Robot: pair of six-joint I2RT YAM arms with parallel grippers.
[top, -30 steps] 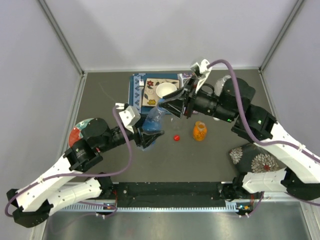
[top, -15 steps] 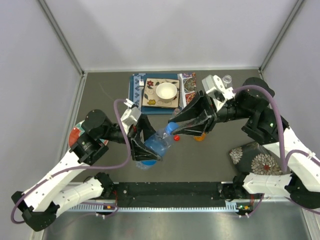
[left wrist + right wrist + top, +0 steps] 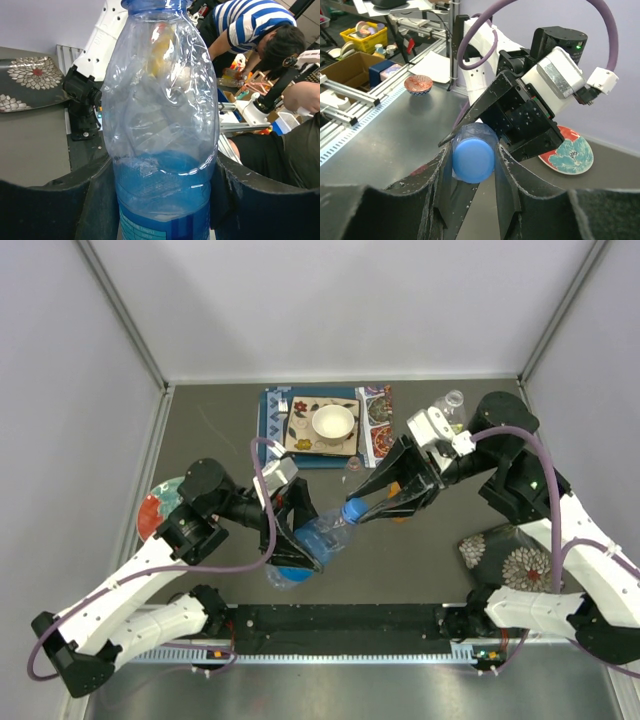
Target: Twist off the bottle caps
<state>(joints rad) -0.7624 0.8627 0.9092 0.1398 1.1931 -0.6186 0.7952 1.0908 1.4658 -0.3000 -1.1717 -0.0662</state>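
Note:
My left gripper (image 3: 300,537) is shut on a clear plastic bottle with a blue label (image 3: 318,537), held tilted above the table; in the left wrist view the bottle (image 3: 162,125) fills the space between the fingers (image 3: 55,200). Its blue cap (image 3: 352,510) points at my right gripper (image 3: 363,504). In the right wrist view that gripper (image 3: 473,152) has a finger pressed on each side of the blue cap (image 3: 473,160). An orange bottle (image 3: 402,513) stands mostly hidden behind the right fingers. The red cap is hidden.
A white bowl (image 3: 333,422) sits on patterned mats (image 3: 375,425) at the back. A small clear bottle (image 3: 452,400) stands at back right. A red and teal plate (image 3: 152,508) lies left, and a dark floral dish (image 3: 505,558) lies right.
My left gripper swung the bottle toward the front. My right gripper stayed closed on the blue cap and moved toward the front with it.

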